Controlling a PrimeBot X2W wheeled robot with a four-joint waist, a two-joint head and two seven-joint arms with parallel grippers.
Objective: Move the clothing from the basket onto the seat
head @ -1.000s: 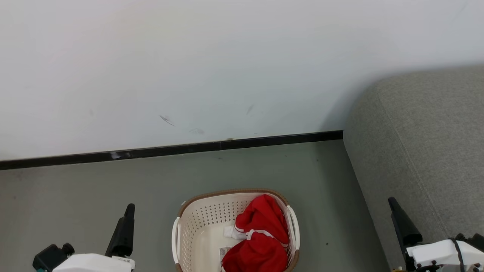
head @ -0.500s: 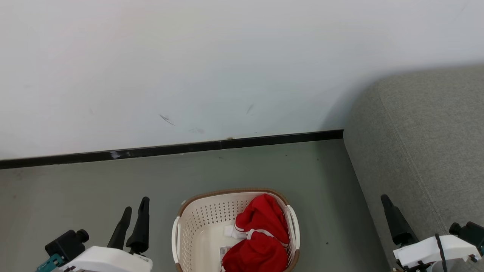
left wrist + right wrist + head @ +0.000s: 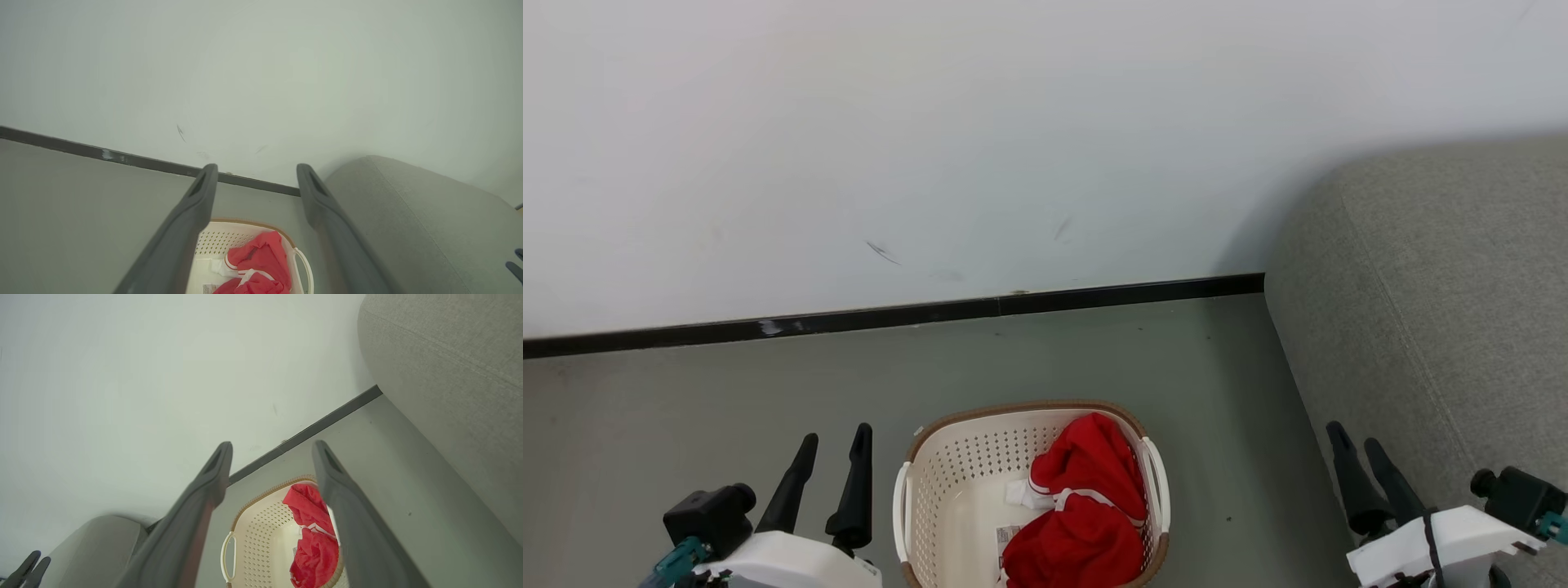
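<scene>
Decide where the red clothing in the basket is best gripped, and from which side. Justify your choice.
Probably the raised, bunched fold of the clothing, taken from straight above. The walls of the basket block any sideways approach. The heap is piled against the right wall, so the fingers should come down just inside that wall.

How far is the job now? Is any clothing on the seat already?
Done: nothing yet; the red clothing lies in the basket, not on the seat. In hand: the left gripper and right gripper are open and hold nothing, either side of the basket. Left: carry the clothing to the seat.
</scene>
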